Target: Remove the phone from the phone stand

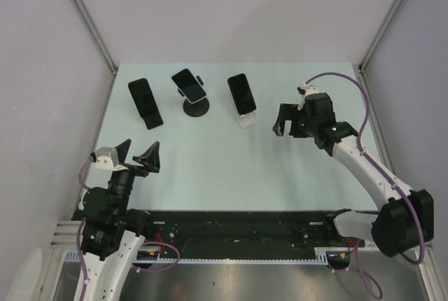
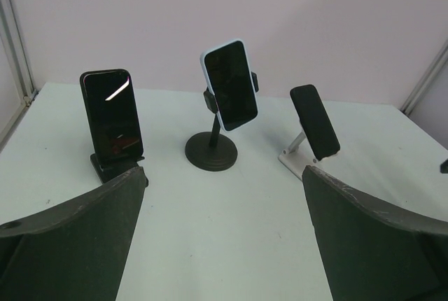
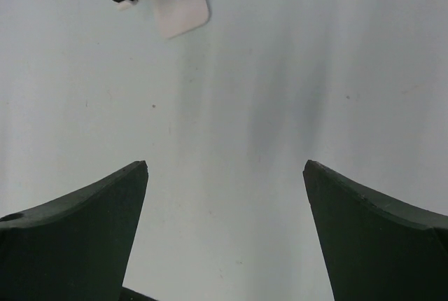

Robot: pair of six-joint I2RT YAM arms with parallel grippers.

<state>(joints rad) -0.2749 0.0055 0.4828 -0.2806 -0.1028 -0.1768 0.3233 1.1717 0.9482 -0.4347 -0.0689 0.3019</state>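
Note:
Three phones stand in stands at the back of the table. A black phone (image 1: 144, 101) leans in a black stand on the left. A phone with a pale case (image 1: 188, 85) is clamped on a round-based black stand (image 1: 196, 108) in the middle. A black phone (image 1: 241, 94) leans in a white stand (image 1: 246, 120) on the right. They also show in the left wrist view: left phone (image 2: 112, 113), middle phone (image 2: 231, 84), right phone (image 2: 315, 121). My right gripper (image 1: 285, 120) is open and empty, just right of the white stand (image 3: 179, 8). My left gripper (image 1: 138, 154) is open and empty near the front left.
White walls and metal frame posts (image 1: 87, 17) enclose the table on the left, back and right. A black rail (image 1: 238, 227) runs along the near edge between the arm bases.

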